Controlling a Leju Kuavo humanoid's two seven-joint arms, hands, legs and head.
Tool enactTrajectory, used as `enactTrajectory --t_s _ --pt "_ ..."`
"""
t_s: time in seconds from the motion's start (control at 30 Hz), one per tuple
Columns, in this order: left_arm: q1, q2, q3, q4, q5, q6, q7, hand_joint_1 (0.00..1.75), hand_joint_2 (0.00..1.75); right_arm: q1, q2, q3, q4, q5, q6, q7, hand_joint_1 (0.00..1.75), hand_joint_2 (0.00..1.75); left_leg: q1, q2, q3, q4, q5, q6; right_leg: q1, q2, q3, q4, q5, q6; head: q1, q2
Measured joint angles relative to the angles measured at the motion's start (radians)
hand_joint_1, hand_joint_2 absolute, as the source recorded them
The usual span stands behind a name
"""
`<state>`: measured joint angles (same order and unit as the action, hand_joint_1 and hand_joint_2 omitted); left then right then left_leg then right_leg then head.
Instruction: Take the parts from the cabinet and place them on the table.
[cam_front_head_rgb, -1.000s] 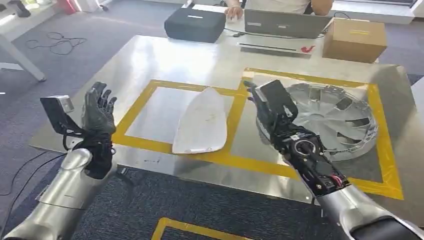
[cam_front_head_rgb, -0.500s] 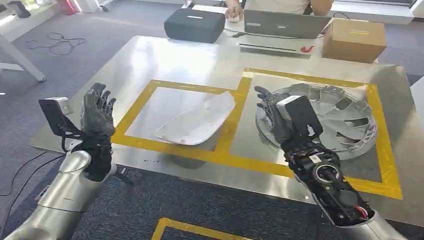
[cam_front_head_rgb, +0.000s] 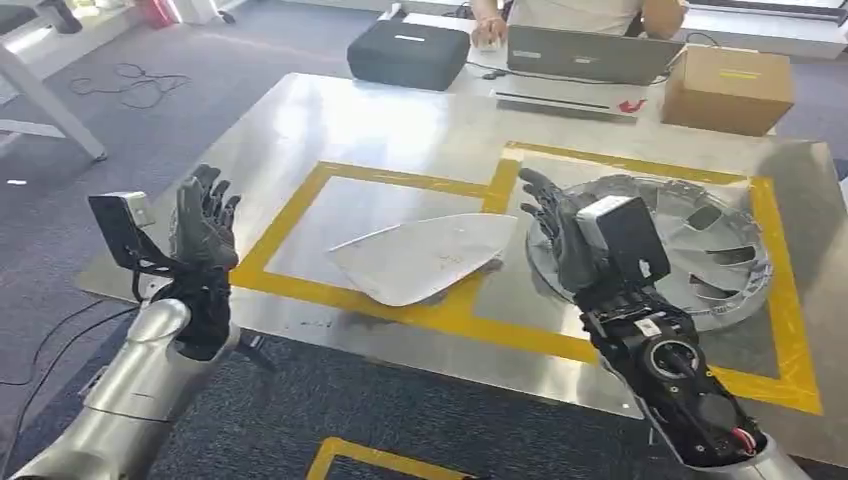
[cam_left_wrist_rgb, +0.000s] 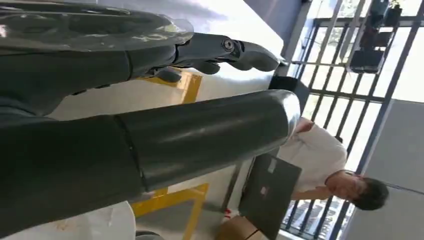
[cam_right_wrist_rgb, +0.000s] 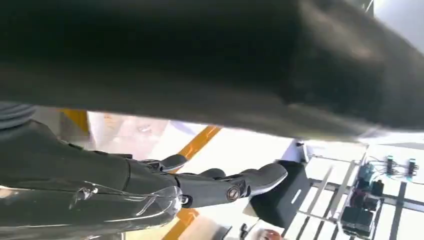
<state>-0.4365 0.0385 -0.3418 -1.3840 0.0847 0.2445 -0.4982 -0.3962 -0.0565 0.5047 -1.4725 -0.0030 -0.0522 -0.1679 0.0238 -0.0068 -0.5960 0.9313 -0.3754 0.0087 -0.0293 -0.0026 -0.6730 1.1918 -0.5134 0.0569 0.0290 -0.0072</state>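
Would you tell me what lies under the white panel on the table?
The white panel rests on the steel table, covering part of the yellow tape frame. Whatever else is beneath it is hidden.

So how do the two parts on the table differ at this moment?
The white panel is an elongated, plain white piece lying across the yellow tape between the two squares; the silver wheel cover is round with slotted spokes and sits inside the right-hand square. Both rest on the metal table, and neither is held.
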Motion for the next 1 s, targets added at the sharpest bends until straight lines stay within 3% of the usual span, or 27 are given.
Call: enactTrajectory --t_s 0.03,0.07,0.1,0.13,0.23,0.27,0.3,0.37,0.43,0.47,0.5,0.57,0.6,0.63,0.73,0.77,0.8,0.83,0.9,0.93,0.97,1.0 --pt "0.000 0.000 0.000 -0.001 0.000 0.000 0.000 0.00 0.00 0.000 -0.001 0.000 -0.005 0.000 0.000 0.000 0.00 0.00 0.005 -0.002 0.000 0.007 -0.004 -0.007 -0.005 0.000 0.051 -0.107 0.057 0.004 0.003 0.000" --pt "0.000 0.000 0.000 -0.003 0.001 0.000 0.000 0.00 0.00 -0.001 -0.003 0.000 -0.008 -0.001 0.000 0.000 0.00 0.00 0.008 -0.003 -0.001 0.017 -0.010 -0.016 -0.011 0.001 0.095 -0.200 0.093 0.010 0.008 0.000" --pt "-0.001 0.001 0.000 -0.007 0.003 0.000 0.000 0.00 0.00 -0.001 -0.006 0.000 -0.010 -0.003 0.000 0.001 0.00 0.00 0.002 -0.006 -0.007 0.023 -0.012 -0.025 -0.004 0.012 0.111 -0.220 0.073 0.012 0.018 0.000" --pt "-0.001 0.001 0.000 -0.008 0.003 0.001 0.001 0.00 0.00 0.000 -0.006 0.000 -0.015 -0.005 0.001 0.002 0.00 0.00 0.000 -0.008 -0.015 0.032 -0.008 -0.033 -0.007 0.014 0.111 -0.220 0.080 -0.004 0.019 0.000" --pt "-0.001 0.001 0.000 -0.011 0.006 0.002 0.001 0.00 0.00 0.001 -0.006 0.001 -0.019 -0.006 0.004 0.005 0.00 0.00 0.006 -0.007 -0.016 0.022 0.005 -0.052 0.002 0.015 0.100 -0.215 0.090 -0.022 0.002 0.000" --pt "-0.001 0.002 0.000 -0.012 0.006 0.002 0.001 0.00 0.00 -0.001 -0.006 0.001 -0.023 -0.007 0.005 0.005 0.00 0.00 0.009 -0.004 -0.022 0.036 -0.011 -0.055 -0.004 0.011 0.099 -0.220 0.097 -0.034 0.002 0.000" --pt "-0.002 0.003 0.000 -0.014 0.007 0.002 0.001 0.00 0.00 -0.001 -0.006 0.001 -0.025 -0.007 0.005 0.005 0.00 0.00 0.007 0.002 -0.038 0.075 -0.050 -0.056 -0.002 0.011 0.094 -0.221 0.102 -0.041 -0.007 0.000" --pt "-0.003 0.005 0.000 -0.016 0.007 0.002 0.001 0.00 0.00 -0.001 -0.006 0.001 -0.030 -0.007 0.005 0.006 0.00 0.00 0.005 0.001 -0.103 0.243 -0.154 -0.058 0.003 0.007 0.077 -0.221 0.113 -0.056 -0.026 0.000" --pt "-0.001 0.006 0.000 -0.016 0.007 0.002 0.001 0.00 0.00 -0.001 -0.006 0.001 -0.029 -0.007 0.006 0.007 0.00 0.00 0.003 0.001 -0.145 0.367 -0.208 -0.056 0.010 0.004 0.059 -0.221 0.126 -0.062 -0.037 0.000" --pt "-0.001 0.006 0.000 -0.016 0.007 0.002 0.001 0.00 0.00 -0.001 -0.006 0.001 -0.030 -0.007 0.006 0.007 0.00 0.00 0.002 0.001 -0.131 0.359 -0.203 -0.052 0.013 0.004 0.051 -0.221 0.133 -0.063 -0.040 0.000" --pt "-0.001 0.006 0.000 -0.016 0.007 0.002 0.001 0.00 0.00 -0.001 -0.006 0.001 -0.030 -0.007 0.006 0.007 0.00 0.00 -0.001 0.001 -0.088 0.299 -0.177 -0.045 0.017 0.004 0.042 -0.221 0.141 -0.063 -0.042 0.000" --pt "-0.004 0.006 0.000 -0.018 0.007 0.002 0.001 0.00 0.00 -0.001 -0.006 0.001 -0.033 -0.007 0.006 0.007 0.00 0.00 -0.011 0.002 0.034 0.114 -0.120 -0.024 0.020 0.004 0.030 -0.221 0.155 -0.061 -0.048 0.000" --pt "-0.008 0.006 0.000 -0.023 0.007 0.002 0.001 0.00 0.00 -0.001 -0.006 0.001 -0.038 -0.007 0.006 0.007 0.00 0.00 -0.020 0.005 0.088 0.034 -0.119 -0.010 0.020 0.004 0.026 -0.220 0.162 -0.057 -0.050 0.000" --pt "-0.009 0.005 -0.001 -0.026 0.006 0.002 0.000 0.00 0.00 -0.003 -0.007 0.001 -0.040 -0.007 0.006 0.007 0.00 0.00 -0.024 0.008 0.081 0.027 -0.106 -0.010 0.027 0.004 0.020 -0.220 0.169 -0.052 -0.048 0.000" --pt "-0.011 0.006 -0.001 -0.026 0.007 0.000 0.001 0.00 0.00 -0.001 -0.007 0.002 -0.040 -0.007 0.008 0.008 0.00 0.00 -0.032 0.004 0.069 0.029 -0.086 0.001 0.020 0.002 0.019 -0.233 0.193 -0.035 -0.042 0.000" --pt "-0.012 0.005 -0.001 -0.026 0.007 0.000 0.001 0.00 0.00 -0.002 -0.010 0.001 -0.040 -0.007 0.007 0.008 0.00 0.00 -0.017 0.009 0.065 0.015 -0.068 0.009 0.022 0.003 0.011 -0.232 0.192 -0.029 -0.040 0.000" --pt "-0.014 0.005 -0.001 -0.026 0.007 -0.001 0.001 0.00 0.00 -0.002 -0.011 0.000 -0.040 -0.007 0.007 0.008 0.00 0.00 -0.018 0.011 0.056 0.012 -0.057 0.013 0.021 0.005 0.000 -0.206 0.145 -0.025 -0.039 0.000" --pt "-0.016 0.005 -0.001 -0.026 0.007 -0.002 0.001 0.00 0.00 -0.002 -0.012 0.000 -0.040 -0.007 0.008 0.008 0.00 0.00 -0.018 0.011 0.046 0.012 -0.048 0.020 0.019 0.004 -0.018 -0.145 0.082 -0.023 -0.031 0.000" --pt "-0.016 0.004 -0.001 -0.026 0.007 -0.004 0.001 0.00 0.00 -0.002 -0.015 0.000 -0.040 -0.007 0.008 0.009 0.00 0.00 -0.018 0.011 0.022 0.013 -0.030 0.021 0.019 0.004 -0.058 0.027 -0.029 -0.016 -0.016 0.000" --pt "-0.016 0.005 -0.001 -0.026 0.007 -0.004 0.001 0.00 0.00 -0.002 -0.016 0.000 -0.040 -0.007 0.008 0.009 0.00 0.00 -0.018 0.011 0.010 0.014 -0.021 0.020 0.019 0.004 -0.066 0.087 -0.050 -0.013 -0.012 0.000" --pt "-0.016 0.005 -0.001 -0.026 0.007 -0.005 0.001 0.00 0.00 -0.002 -0.016 0.000 -0.040 -0.007 0.008 0.009 0.00 0.00 -0.018 0.011 -0.002 0.015 -0.012 0.018 0.019 0.004 -0.055 0.105 -0.043 -0.012 -0.008 0.000" --pt "-0.016 0.005 -0.001 -0.026 0.007 -0.005 0.001 0.00 0.00 -0.002 -0.017 0.000 -0.040 -0.007 0.008 0.009 0.00 0.00 -0.017 0.011 -0.013 0.016 -0.004 0.016 0.018 0.004 -0.020 0.075 -0.017 -0.011 -0.004 0.000"
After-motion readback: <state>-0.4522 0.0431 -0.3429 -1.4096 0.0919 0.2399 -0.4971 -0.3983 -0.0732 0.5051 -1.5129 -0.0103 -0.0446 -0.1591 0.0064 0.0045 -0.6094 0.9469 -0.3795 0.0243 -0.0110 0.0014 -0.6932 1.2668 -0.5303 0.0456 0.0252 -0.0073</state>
